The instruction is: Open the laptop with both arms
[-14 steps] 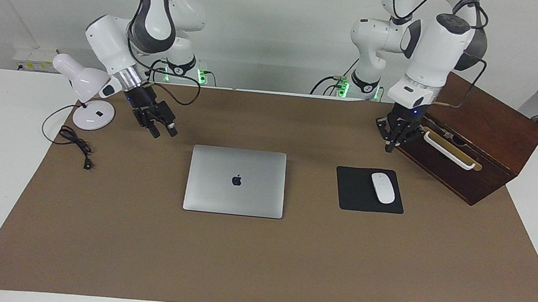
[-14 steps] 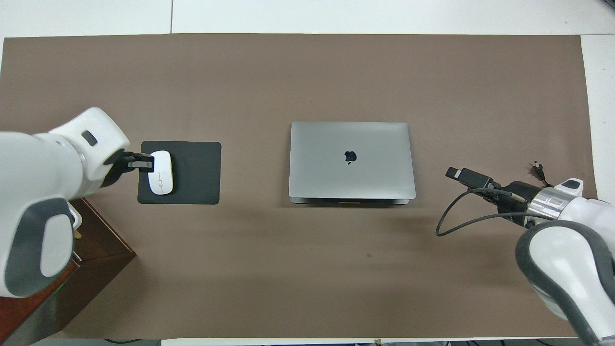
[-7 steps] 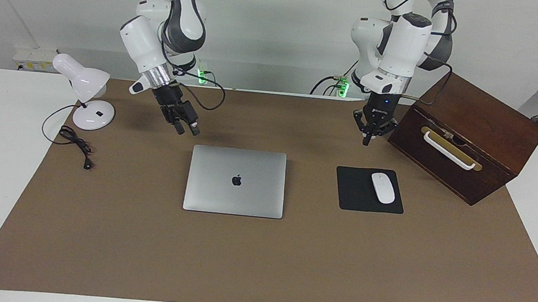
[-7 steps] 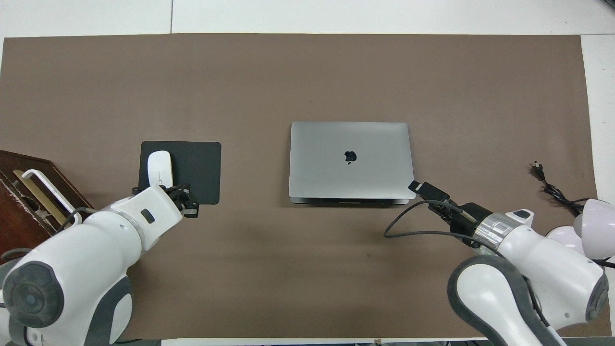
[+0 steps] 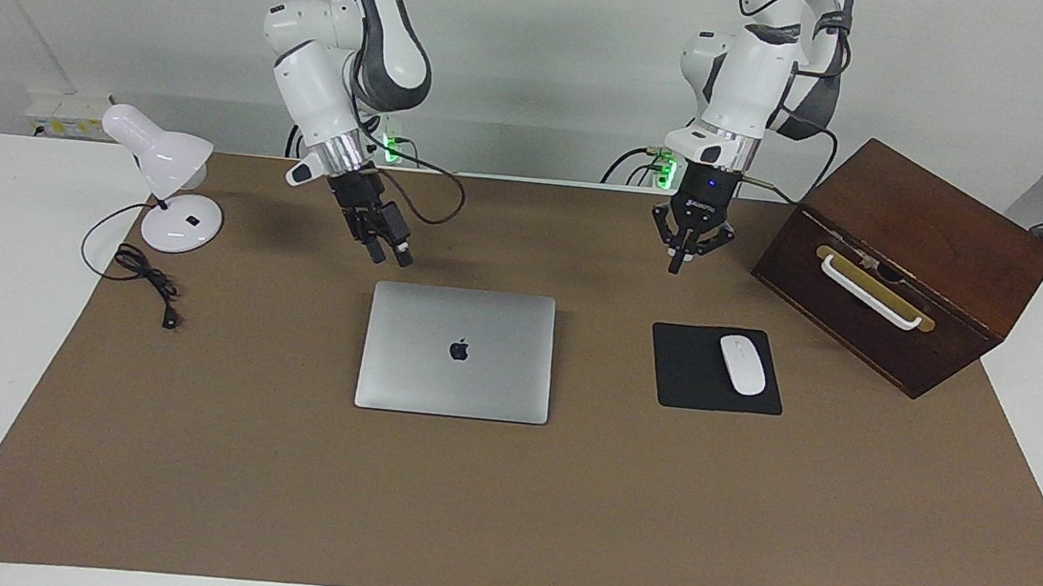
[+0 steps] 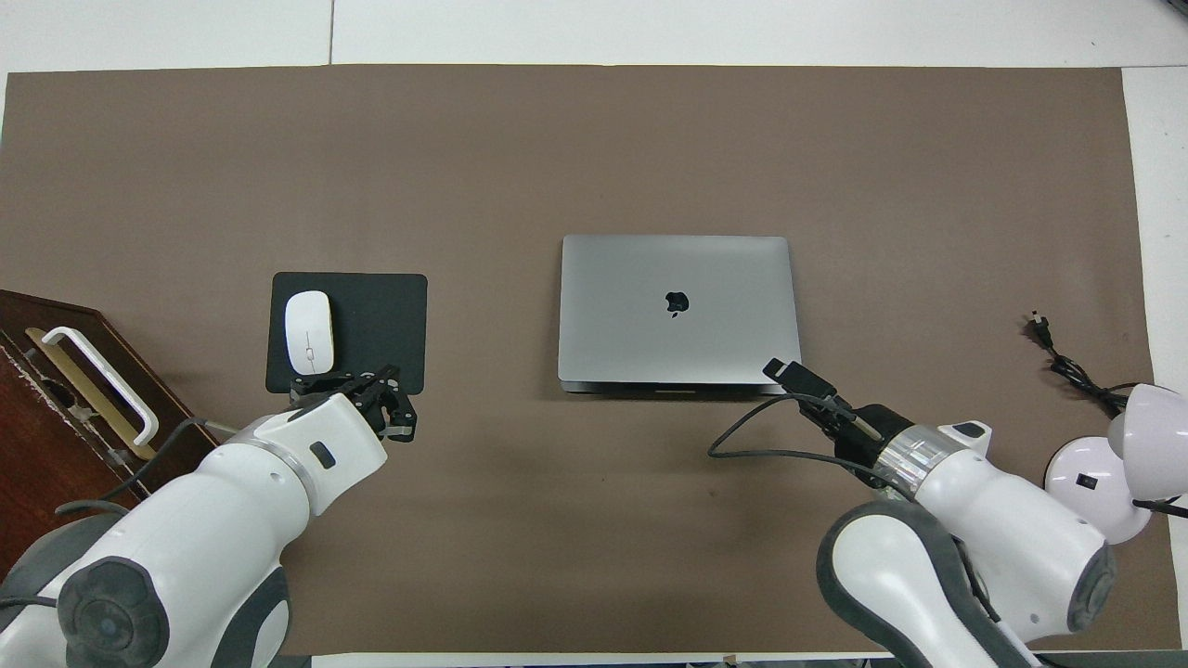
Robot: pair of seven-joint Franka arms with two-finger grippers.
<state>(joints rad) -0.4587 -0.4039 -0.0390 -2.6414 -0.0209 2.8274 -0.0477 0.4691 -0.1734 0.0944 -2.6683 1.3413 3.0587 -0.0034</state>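
The laptop lies shut and flat in the middle of the brown mat, apple logo up. My right gripper hangs open and tilted over the mat, just robot-side of the laptop's corner toward the right arm's end. It touches nothing. Raised and pointing down, my left gripper has its fingertips shut on nothing. It hangs over the mat at the robot-side edge of the mouse pad, apart from the laptop.
A black mouse pad with a white mouse lies beside the laptop toward the left arm's end. A brown wooden box with a white handle stands past it. A white desk lamp and its cable sit at the right arm's end.
Both arms have swung in toward the middle. The right gripper came from beside the lamp to the laptop's corner. The left gripper drew back from the mouse and now hangs by the mouse pad.
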